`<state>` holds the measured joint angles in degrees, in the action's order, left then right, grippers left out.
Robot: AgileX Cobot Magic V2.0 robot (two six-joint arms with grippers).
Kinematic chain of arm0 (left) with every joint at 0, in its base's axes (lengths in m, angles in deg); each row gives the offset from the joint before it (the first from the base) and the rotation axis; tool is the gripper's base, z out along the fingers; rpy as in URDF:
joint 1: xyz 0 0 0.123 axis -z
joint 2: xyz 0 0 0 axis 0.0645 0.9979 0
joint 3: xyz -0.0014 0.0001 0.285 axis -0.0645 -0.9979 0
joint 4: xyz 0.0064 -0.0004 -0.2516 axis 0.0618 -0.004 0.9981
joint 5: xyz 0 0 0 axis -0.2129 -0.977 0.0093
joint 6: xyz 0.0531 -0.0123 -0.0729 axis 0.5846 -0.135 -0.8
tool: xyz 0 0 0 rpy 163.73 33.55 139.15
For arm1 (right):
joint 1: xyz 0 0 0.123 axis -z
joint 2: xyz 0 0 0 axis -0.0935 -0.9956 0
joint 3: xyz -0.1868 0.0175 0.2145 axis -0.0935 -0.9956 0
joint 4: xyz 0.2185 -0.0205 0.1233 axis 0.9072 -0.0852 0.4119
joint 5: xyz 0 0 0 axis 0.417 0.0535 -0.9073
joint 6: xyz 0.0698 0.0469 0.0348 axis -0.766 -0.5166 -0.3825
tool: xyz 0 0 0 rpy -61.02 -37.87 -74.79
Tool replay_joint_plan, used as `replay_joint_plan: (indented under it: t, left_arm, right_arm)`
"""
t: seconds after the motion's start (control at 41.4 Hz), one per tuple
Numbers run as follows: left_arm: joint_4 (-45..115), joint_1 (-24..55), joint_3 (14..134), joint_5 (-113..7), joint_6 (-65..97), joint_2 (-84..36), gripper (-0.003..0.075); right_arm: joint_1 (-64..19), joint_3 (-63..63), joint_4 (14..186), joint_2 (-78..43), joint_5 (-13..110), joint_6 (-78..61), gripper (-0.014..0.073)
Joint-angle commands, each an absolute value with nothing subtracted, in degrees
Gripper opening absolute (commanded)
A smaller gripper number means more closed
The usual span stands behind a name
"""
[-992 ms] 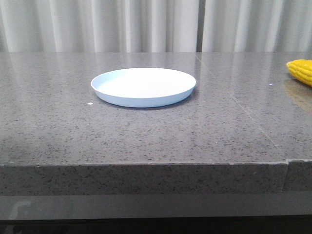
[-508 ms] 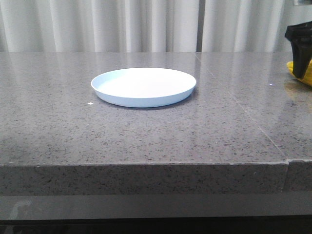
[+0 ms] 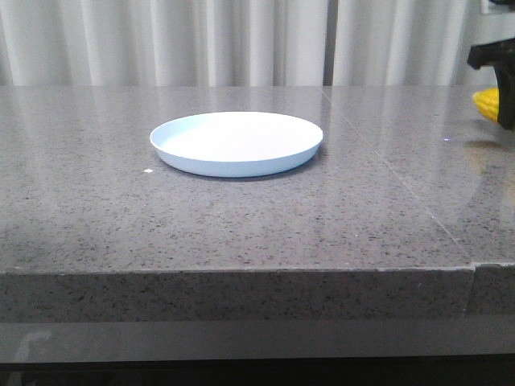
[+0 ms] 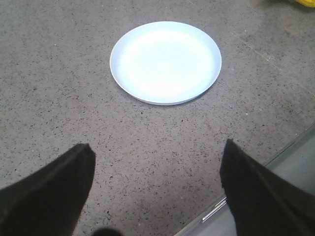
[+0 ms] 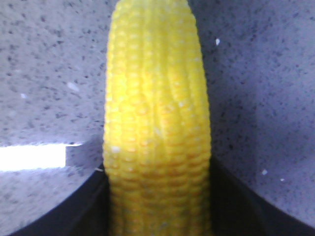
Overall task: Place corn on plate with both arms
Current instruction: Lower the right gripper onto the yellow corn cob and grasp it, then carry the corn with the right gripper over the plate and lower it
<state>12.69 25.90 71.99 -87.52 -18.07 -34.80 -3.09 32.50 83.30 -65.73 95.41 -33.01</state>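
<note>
**Front view: corn comes off the table at the right edge**

Front view shows the corn (image 3: 488,104) at the far right of the frame, now sitting higher than a second ago, when it lay on the table with the right gripper already over it. The right gripper (image 3: 505,88), a dark piece at the right edge, is still over the cob. In the right wrist view the corn (image 5: 156,123) fills the centre with a dark finger (image 5: 59,211) close on either side, so the jaws look clenched on it. This suggests the pickup is done and the carry remains. The plate (image 3: 193,161) stands bare, well apart toward centre-left. The left gripper (image 4: 157,191) hangs released above the table (image 4: 59,73).
</note>
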Motion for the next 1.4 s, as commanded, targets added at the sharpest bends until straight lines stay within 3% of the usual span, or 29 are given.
replay_joint_plan:
  t: [0.0,0.218,0.459,0.677,1.161,1.378]
  left_arm:
    - [13.4,26.3,73.4,-83.6,-18.6,-35.1,0.051]
    - [13.4,26.3,73.4,-83.6,-18.6,-35.1,0.051]
    - [13.4,26.3,73.4,-83.6,-18.6,-35.1,0.051]
    - [13.4,26.3,73.4,-83.6,-18.6,-35.1,0.051]
    - [13.4,26.3,73.4,-83.6,-18.6,-35.1,0.051]
    - [13.4,26.3,73.4,-83.6,-18.6,-35.1,0.051]
  right_arm:
    - [-5.4,36.3,85.5,-59.8,97.0,-32.5,0.0237]
    - [-15.0,41.5,88.7,-57.8,103.1,-32.5,0.0237]
    - [-23.4,42.2,102.0,-58.4,97.0,-32.5,0.0237]
    - [-26.3,42.2,111.1,-61.0,91.0,-32.5,0.0237]
    - [-31.3,42.2,111.0,-69.0,80.0,-33.3,0.0239]
    - [-31.3,42.2,107.4,-70.4,79.4,-35.8,0.0324]
